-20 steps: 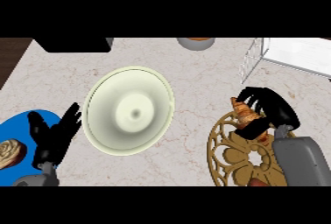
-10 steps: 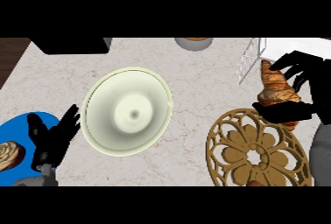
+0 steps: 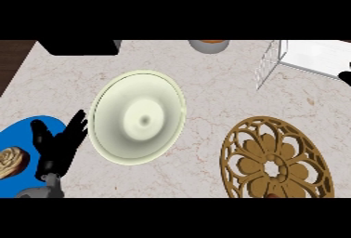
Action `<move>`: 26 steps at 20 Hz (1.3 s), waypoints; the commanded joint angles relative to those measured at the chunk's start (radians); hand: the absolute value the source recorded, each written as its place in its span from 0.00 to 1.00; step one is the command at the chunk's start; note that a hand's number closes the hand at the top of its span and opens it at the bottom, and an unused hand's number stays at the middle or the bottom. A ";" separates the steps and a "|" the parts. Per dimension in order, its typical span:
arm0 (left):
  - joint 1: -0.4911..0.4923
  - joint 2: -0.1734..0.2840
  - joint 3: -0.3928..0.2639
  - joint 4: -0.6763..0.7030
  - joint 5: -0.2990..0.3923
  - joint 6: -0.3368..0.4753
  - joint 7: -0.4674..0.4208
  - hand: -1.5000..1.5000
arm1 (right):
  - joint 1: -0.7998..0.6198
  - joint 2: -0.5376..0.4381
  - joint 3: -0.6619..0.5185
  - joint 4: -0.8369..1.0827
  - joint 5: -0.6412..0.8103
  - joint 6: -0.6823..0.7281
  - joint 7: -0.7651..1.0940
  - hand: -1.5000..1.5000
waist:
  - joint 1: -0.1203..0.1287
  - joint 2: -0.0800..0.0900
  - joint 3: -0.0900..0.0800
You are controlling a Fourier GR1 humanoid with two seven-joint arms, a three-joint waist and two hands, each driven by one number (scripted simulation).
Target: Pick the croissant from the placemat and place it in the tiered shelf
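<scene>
The round brown openwork placemat [image 3: 277, 158] lies at the lower right with the top of a reddish-brown thing showing on it at the picture's bottom edge. The croissant shows nowhere in the head view. At the top right stands the wire-framed tiered shelf [image 3: 271, 62] with its white surface [image 3: 316, 55]. Only a small black sliver of my right hand [image 3: 345, 75] shows at the right edge, beside the shelf; what it holds is out of view. My left hand [image 3: 58, 148] rests open at the lower left, fingers up, between the blue plate and the cream plate.
A large cream plate [image 3: 139, 116] lies in the middle of the marble counter. A blue plate [image 3: 24, 132] with a round pastry [image 3: 9, 161] is at the lower left. A grey bowl [image 3: 208, 45] and a dark box [image 3: 79, 46] stand along the back edge.
My right hand lifted the croissant off the placemat, carried it up and to the right toward the shelf, and has almost left the view. The left hand has not moved.
</scene>
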 commanded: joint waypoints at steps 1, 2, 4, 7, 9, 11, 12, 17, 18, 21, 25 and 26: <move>-0.043 -0.022 -0.018 0.037 -0.026 0.025 0.029 0.50 | -0.143 -0.113 -0.130 0.149 -0.060 0.034 0.026 1.00 | 0.002 0.007 -0.003; 0.013 -0.015 -0.010 0.044 -0.014 -0.006 -0.011 0.50 | -0.174 -0.119 -0.108 0.163 -0.057 0.041 0.053 1.00 | 0.007 0.006 -0.003; -0.034 0.030 0.026 0.077 0.014 -0.048 0.006 0.50 | -0.208 -0.159 -0.124 0.252 -0.041 0.001 0.000 1.00 | 0.008 0.008 -0.003; -0.031 -0.018 0.000 0.077 -0.028 0.002 -0.036 0.50 | -0.259 -0.231 -0.130 0.377 -0.018 -0.024 -0.061 1.00 | 0.009 0.009 -0.003; -0.021 -0.004 -0.002 0.016 -0.017 -0.003 0.029 0.50 | -0.285 -0.297 -0.192 0.457 -0.064 -0.001 -0.106 1.00 | 0.011 0.007 -0.002; -0.038 -0.009 0.008 0.074 -0.005 -0.022 0.004 0.50 | -0.362 -0.331 -0.131 0.591 -0.004 -0.038 -0.147 1.00 | 0.020 0.012 -0.003; -0.043 -0.006 0.008 0.054 0.000 -0.023 0.025 0.50 | -0.381 -0.325 -0.128 0.634 -0.007 -0.059 -0.159 1.00 | 0.020 0.011 -0.003; -0.055 0.008 0.025 0.053 -0.007 -0.014 0.044 0.50 | -0.405 -0.384 -0.113 0.813 -0.020 -0.049 -0.299 1.00 | 0.019 0.010 -0.003; -0.061 -0.007 0.002 0.049 -0.012 -0.022 0.048 0.50 | -0.383 -0.394 -0.109 0.855 -0.006 -0.065 -0.351 1.00 | 0.018 0.011 -0.002; -0.065 -0.029 -0.006 0.050 -0.036 0.013 0.039 0.50 | -0.380 -0.433 -0.098 0.963 0.007 -0.074 -0.456 1.00 | 0.019 0.012 -0.002; -0.016 -0.029 -0.009 0.035 -0.035 -0.006 0.015 0.50 | -0.404 -0.439 -0.059 1.123 0.071 -0.174 -0.586 1.00 | 0.036 0.017 -0.002; -0.001 -0.024 -0.008 0.005 -0.026 -0.019 0.020 0.50 | -0.433 -0.421 -0.043 1.110 0.074 -0.172 -0.538 1.00 | 0.027 0.012 -0.002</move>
